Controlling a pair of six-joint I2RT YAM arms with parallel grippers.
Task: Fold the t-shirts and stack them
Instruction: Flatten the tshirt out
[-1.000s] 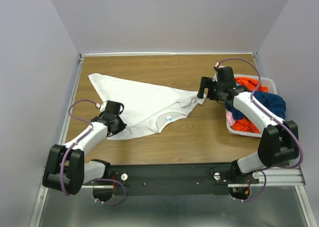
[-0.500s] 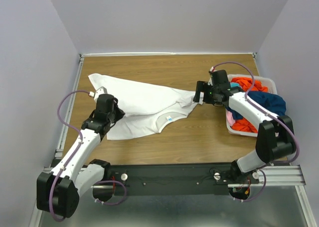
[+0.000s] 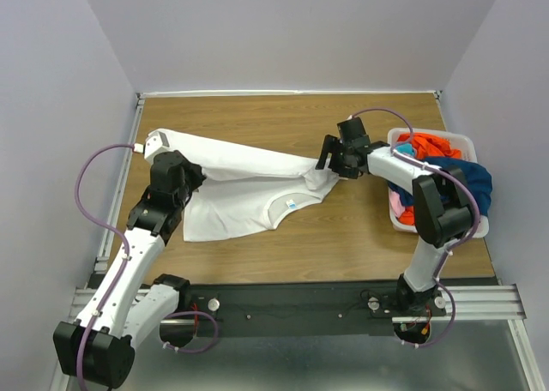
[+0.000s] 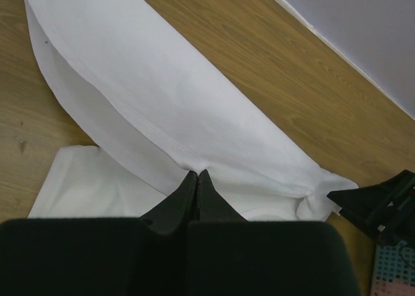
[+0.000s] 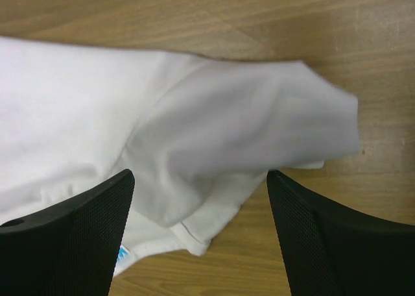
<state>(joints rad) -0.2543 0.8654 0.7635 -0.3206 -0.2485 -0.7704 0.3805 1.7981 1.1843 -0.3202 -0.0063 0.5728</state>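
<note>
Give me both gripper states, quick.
Left gripper: closed, pinching a fold of the white t-shirt.
Right gripper: open above the same shirt, holding nothing.

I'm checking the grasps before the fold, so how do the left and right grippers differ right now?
The left gripper is shut, pinching an edge of the white t-shirt; the right gripper is wide open, cloth lying loose between its fingers. The left is at the shirt's left part, the right at its right end. Both are over the same shirt.
</note>
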